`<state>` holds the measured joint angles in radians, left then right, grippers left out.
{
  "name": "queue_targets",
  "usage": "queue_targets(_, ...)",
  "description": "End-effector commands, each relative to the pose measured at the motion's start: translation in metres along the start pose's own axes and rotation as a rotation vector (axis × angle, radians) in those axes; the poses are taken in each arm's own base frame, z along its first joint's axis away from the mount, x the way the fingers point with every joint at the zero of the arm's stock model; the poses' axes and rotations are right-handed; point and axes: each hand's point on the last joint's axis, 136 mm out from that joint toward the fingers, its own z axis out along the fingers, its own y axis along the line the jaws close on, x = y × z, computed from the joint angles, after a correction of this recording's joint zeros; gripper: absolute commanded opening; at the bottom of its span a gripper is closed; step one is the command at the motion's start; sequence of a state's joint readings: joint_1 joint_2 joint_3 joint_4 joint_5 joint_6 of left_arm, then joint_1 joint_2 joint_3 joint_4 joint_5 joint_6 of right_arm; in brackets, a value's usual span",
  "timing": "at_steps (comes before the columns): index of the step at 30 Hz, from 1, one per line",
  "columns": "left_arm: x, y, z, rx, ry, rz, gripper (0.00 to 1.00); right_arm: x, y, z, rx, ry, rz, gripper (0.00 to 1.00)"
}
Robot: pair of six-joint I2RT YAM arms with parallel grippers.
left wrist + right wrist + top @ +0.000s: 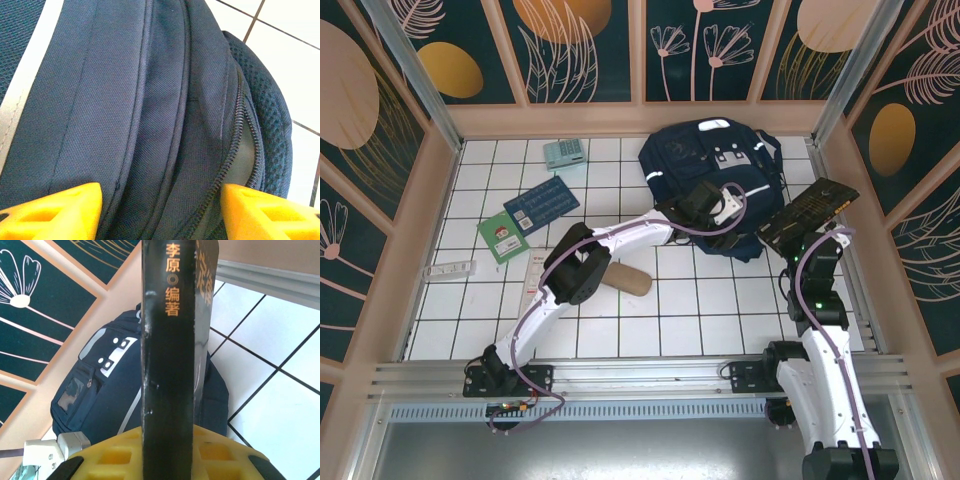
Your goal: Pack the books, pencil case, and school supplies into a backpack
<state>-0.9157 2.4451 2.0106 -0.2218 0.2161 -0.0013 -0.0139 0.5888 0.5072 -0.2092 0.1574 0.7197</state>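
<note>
**Top external view:** bright, even light from overhead. The white tiled table [720, 320] is well exposed, with no glare. Soft, short shadows lie under the left arm [620, 238]. Frame rails bow slightly towards the edges.

**Left wrist view:** the backpack [150, 100] weave is sharp at centre. The yellow fingertips [55, 212] at the bottom edge are blurred, and the tiles at upper right are washed out.

**Right wrist view:** the black book [167, 365] spine is sharp and its orange lettering legible. The background is soft and the tiles bright.

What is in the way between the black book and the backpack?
The left gripper sits over the backpack at its zipper, which gapes only narrowly. Nothing else visible lies between the black book and the bag.
</note>
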Motion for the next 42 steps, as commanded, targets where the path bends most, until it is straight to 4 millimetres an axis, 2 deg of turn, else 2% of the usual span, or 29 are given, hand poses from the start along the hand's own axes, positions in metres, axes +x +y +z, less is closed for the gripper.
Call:
queue_targets(1, 0.027, -0.014, 0.011, 0.025, 0.099, 0.025, 0.64, -0.016, 0.016, -0.005, -0.076, -0.058, 0.029, 0.0)
queue_targets(4, 0.028, -0.008, 0.016, -0.004, 0.102, 0.033, 0.56, -0.016, 0.016, -0.005, -0.073, -0.055, 0.028, 0.0)
queue_targets(5, 0.028, -0.006, 0.017, -0.011, 0.102, 0.034, 0.49, -0.017, 0.016, -0.006, -0.074, -0.057, 0.028, 0.0)
queue_targets(6, 0.028, -0.005, 0.018, -0.018, 0.101, 0.034, 0.4, -0.018, 0.016, -0.007, -0.072, -0.058, 0.028, 0.0)
queue_targets(8, 0.026, -0.002, 0.017, -0.033, 0.097, 0.029, 0.07, -0.021, 0.017, -0.009, -0.074, -0.069, 0.029, 0.0)
queue_targets(9, 0.021, -0.002, 0.013, -0.039, 0.088, 0.022, 0.0, -0.022, 0.017, -0.01, -0.075, -0.072, 0.031, 0.0)
queue_targets(12, -0.003, -0.002, -0.006, -0.061, 0.021, 0.006, 0.0, -0.024, 0.016, -0.014, -0.077, -0.085, 0.04, 0.0)
queue_targets(15, -0.036, 0.0, -0.031, -0.108, -0.069, -0.013, 0.0, -0.026, 0.018, -0.018, -0.093, -0.094, 0.041, 0.0)
queue_targets(22, -0.102, 0.034, -0.091, -0.329, -0.262, -0.126, 0.0, -0.031, 0.028, -0.032, -0.162, -0.125, 0.001, 0.0)
queue_targets(27, -0.139, 0.05, -0.129, -0.411, -0.378, -0.216, 0.0, -0.021, 0.046, -0.033, -0.267, -0.083, -0.084, 0.0)
queue_targets(31, -0.162, 0.066, -0.159, -0.481, -0.47, -0.294, 0.0, -0.007, 0.054, -0.033, -0.329, -0.016, -0.101, 0.0)
queue_targets(35, -0.178, 0.074, -0.182, -0.532, -0.537, -0.334, 0.0, 0.01, 0.057, -0.032, -0.372, 0.069, -0.07, 0.0)
queue_targets(39, -0.185, 0.076, -0.189, -0.528, -0.565, -0.357, 0.0, 0.03, 0.044, -0.022, -0.357, 0.127, 0.019, 0.0)
queue_targets(42, -0.186, 0.07, -0.187, -0.486, -0.561, -0.365, 0.0, 0.048, 0.047, -0.016, -0.441, 0.18, 0.104, 0.0)
